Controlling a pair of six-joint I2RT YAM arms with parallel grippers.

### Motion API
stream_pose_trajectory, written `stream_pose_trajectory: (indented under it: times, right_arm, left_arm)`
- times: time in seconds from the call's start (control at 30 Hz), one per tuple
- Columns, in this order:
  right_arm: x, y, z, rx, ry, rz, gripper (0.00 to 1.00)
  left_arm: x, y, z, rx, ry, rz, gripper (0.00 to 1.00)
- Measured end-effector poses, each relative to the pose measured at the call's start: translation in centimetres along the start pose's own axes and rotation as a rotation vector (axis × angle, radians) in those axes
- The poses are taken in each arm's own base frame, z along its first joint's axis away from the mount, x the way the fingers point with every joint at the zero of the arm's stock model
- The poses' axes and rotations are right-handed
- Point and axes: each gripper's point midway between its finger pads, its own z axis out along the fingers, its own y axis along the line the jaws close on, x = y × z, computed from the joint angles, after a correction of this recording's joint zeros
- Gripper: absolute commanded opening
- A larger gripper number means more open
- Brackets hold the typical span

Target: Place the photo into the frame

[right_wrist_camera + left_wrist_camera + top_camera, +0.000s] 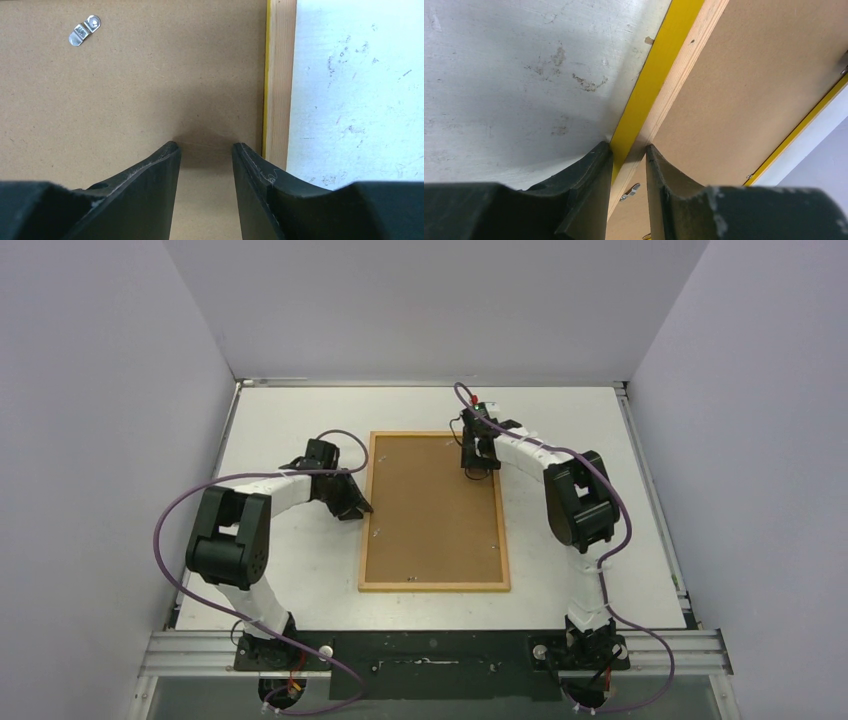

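Note:
The frame (435, 586) lies face down on the white table, its light wood back up, with the brown backing board (435, 510) set inside it. The photo is hidden. My left gripper (362, 508) straddles the frame's left rail. In the left wrist view the yellow and wood rail (659, 75) runs between the fingers, and the left gripper (629, 150) is shut on it. My right gripper (477, 472) is open, its tips down on the backing board (150, 90) near the far right corner. In the right wrist view the right gripper (205, 147) stands just left of the right rail (280, 75).
Small metal turn clips sit on the backing board (84, 30), one near the left fingers (630, 191). Bare white table (280, 420) surrounds the frame. Grey walls close in on three sides. Purple cables loop off both arms.

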Motion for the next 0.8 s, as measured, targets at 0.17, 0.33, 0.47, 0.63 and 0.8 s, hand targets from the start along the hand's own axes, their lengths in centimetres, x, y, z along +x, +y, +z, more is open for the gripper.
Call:
stream_pose_trajectory:
  times: [0.17, 0.33, 0.47, 0.63, 0.8]
  right_arm:
    - [-0.03, -0.21, 0.06, 0.000, 0.004, 0.016, 0.45]
    - [-0.09, -0.34, 0.16, -0.009, 0.007, 0.031, 0.47]
    - [-0.13, -0.34, 0.15, -0.013, 0.007, 0.037, 0.48]
    - [-0.13, -0.37, 0.16, -0.009, 0.007, 0.047, 0.49]
    - [-0.11, -0.53, 0.17, 0.001, 0.007, 0.063, 0.49]
  left_arm:
    - [-0.06, -0.02, 0.03, 0.009, -0.007, -0.037, 0.25]
    - [-0.09, -0.23, 0.12, 0.024, -0.008, -0.061, 0.25]
    - [-0.09, -0.34, 0.15, 0.029, -0.008, -0.072, 0.25]
    - [-0.08, -0.44, 0.19, 0.034, -0.008, -0.084, 0.25]
    - [-0.11, -0.60, 0.20, 0.039, -0.009, -0.106, 0.25]
